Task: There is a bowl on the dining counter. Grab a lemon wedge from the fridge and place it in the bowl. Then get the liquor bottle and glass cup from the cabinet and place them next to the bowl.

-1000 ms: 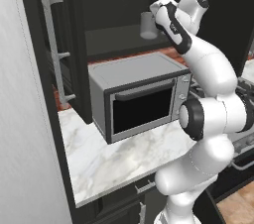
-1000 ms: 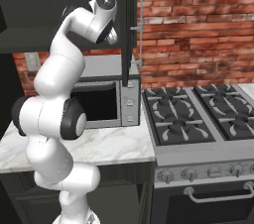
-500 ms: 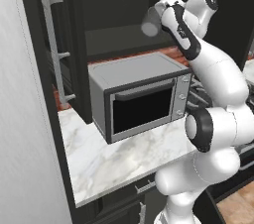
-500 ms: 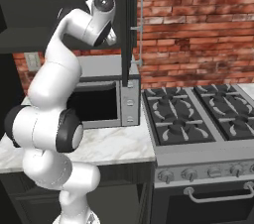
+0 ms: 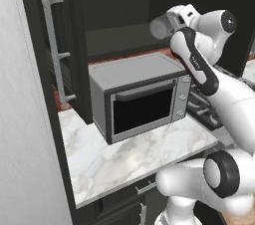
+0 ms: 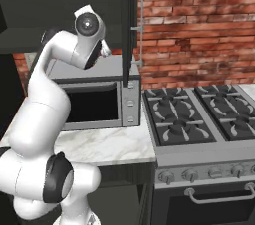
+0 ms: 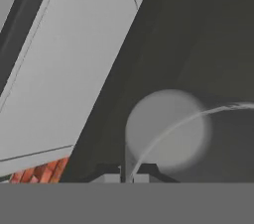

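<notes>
While I watch gripper [image 7: 128, 174] clamped on glass cup [image 5: 160, 28] at cabinet [image 5: 124, 15], cup placement remains; bowl, lemon, bottle status unknown.

The arm [image 5: 219, 94] is made of smooth, glossy white rounded shells. Dark grey to black rings and round caps mark its joints [image 5: 221, 174]. A black strip runs along the forearm [image 5: 195, 59]. The link [image 6: 88, 25] near the top ends in a grey round cap.
</notes>
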{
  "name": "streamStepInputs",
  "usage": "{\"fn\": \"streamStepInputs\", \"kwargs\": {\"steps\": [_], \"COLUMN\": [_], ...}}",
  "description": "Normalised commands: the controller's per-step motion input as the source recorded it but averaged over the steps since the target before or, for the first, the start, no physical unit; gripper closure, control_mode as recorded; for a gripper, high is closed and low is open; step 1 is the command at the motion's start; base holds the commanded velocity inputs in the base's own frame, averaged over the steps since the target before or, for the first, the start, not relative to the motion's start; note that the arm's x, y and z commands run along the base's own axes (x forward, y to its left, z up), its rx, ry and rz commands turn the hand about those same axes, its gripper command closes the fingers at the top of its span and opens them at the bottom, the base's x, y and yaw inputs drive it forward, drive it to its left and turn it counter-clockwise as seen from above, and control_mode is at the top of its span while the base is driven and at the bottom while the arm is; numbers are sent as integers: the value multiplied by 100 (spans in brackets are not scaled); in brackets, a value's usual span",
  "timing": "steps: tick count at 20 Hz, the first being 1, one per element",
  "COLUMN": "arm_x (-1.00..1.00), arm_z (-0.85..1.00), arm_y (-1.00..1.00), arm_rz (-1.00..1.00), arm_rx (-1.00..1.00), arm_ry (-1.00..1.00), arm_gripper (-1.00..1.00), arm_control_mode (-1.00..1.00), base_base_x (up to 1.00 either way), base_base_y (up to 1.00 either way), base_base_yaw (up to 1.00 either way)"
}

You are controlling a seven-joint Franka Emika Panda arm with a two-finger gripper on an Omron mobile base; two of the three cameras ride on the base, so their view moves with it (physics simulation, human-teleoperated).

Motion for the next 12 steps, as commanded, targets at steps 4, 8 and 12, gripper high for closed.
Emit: {"fn": "streamStepInputs", "kwargs": {"steps": [4, 8, 12], "arm_x": [-100, -100, -95], "arm_z": [3, 0, 0], "arm_y": [-1, -9, -15], "arm_rz": [-11, -6, -2], "arm_rx": [0, 0, 0], "arm_ry": [-8, -7, -2], "arm_gripper": [100, 100, 100], "arm_control_mode": [-100, -100, -100], "base_base_x": [0, 0, 0], "base_base_y": [0, 0, 0], "base_base_yaw": [0, 0, 0]}}
